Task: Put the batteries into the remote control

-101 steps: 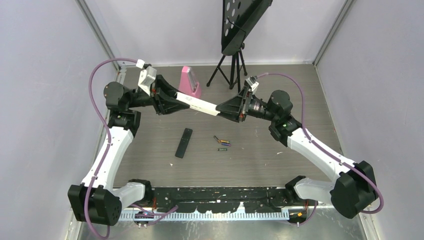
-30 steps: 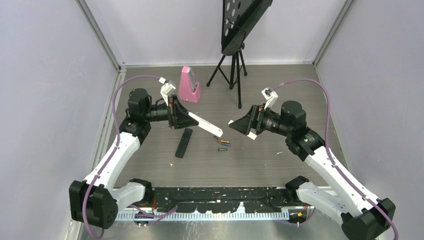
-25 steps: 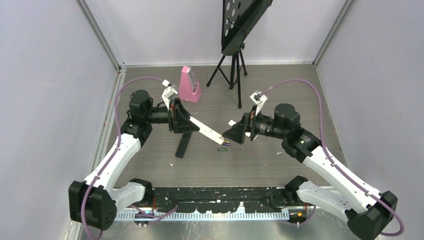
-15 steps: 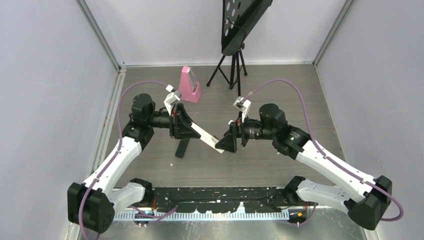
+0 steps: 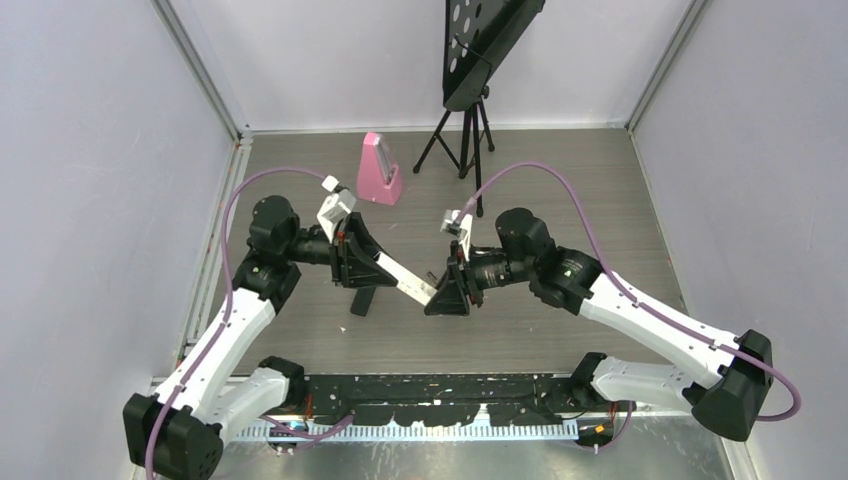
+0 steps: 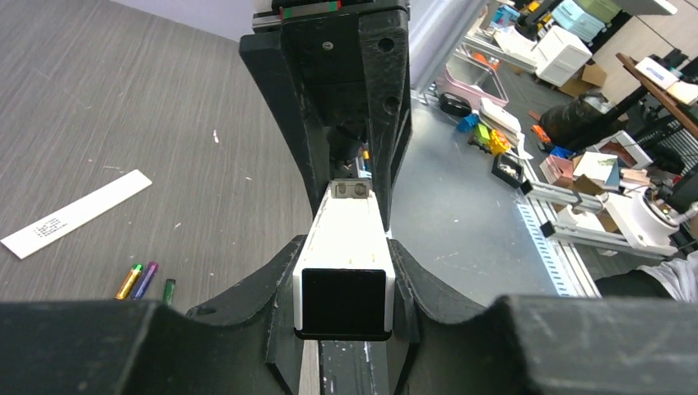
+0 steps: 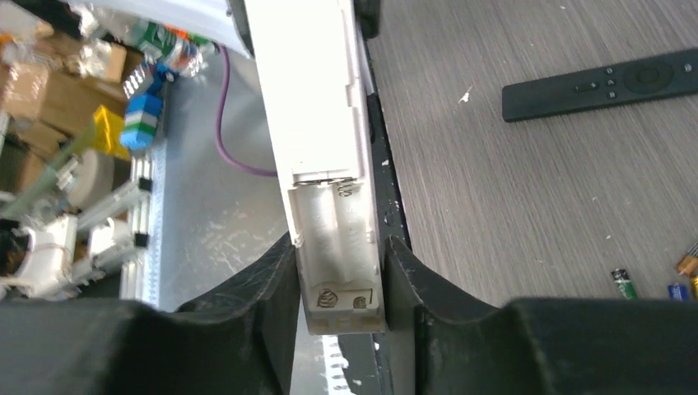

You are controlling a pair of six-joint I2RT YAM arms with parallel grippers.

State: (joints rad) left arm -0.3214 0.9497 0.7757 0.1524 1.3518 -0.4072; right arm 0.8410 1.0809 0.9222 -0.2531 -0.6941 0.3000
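Jaws grip the white remote (image 7: 321, 123) at both ends
My left jaws pinch one end, right jaws hug its empty battery bay; black remote control (image 7: 605, 82) and batteries (image 6: 144, 280) lie on the bench (image 7: 510, 206).

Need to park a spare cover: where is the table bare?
Bare: the table strip before the arm bases, and the back right corner past the tripod. Crowded: the centre, where left gripper and right gripper hold the white remote by the black remote and batteries.
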